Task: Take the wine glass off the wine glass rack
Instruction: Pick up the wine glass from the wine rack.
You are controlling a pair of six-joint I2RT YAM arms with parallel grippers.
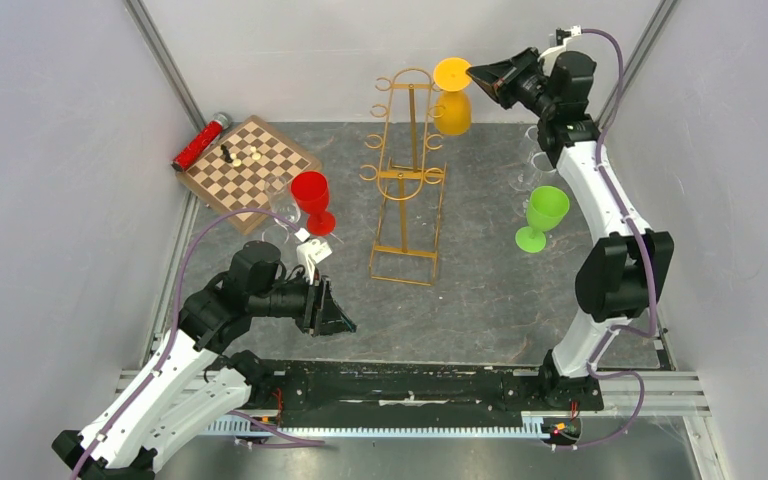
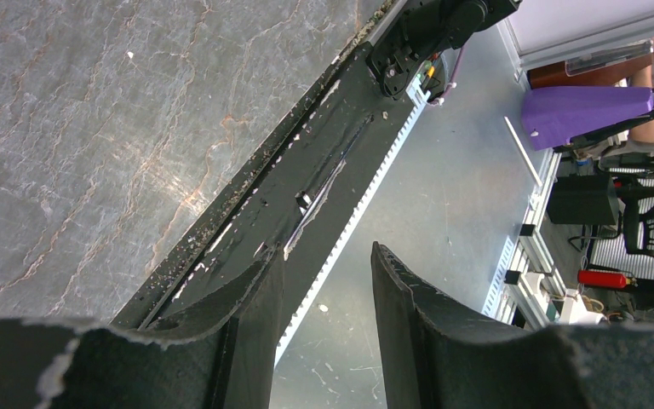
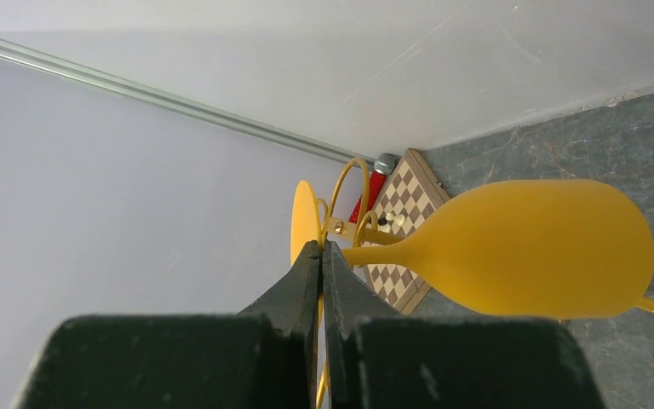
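The gold wire wine glass rack [image 1: 405, 170] stands at the middle back of the table. A yellow wine glass [image 1: 452, 113] is held upside down just off the hooks at its top right, foot [image 1: 452, 72] uppermost. My right gripper [image 1: 475, 73] reaches in from the right and is shut on the edge of that foot. In the right wrist view the jaws [image 3: 321, 247] pinch the thin yellow disc [image 3: 304, 217], with the bowl [image 3: 536, 247] to the right and a rack loop [image 3: 353, 170] behind. My left gripper [image 1: 345, 320] is open and empty, well above the table at the near left [image 2: 324, 256].
A red wine glass [image 1: 312, 198] stands left of the rack and a green one [image 1: 543, 212] to its right. A chessboard [image 1: 250, 160] with a few pieces and a red cylinder [image 1: 200, 142] lie at the back left. Enclosure walls close in on both sides.
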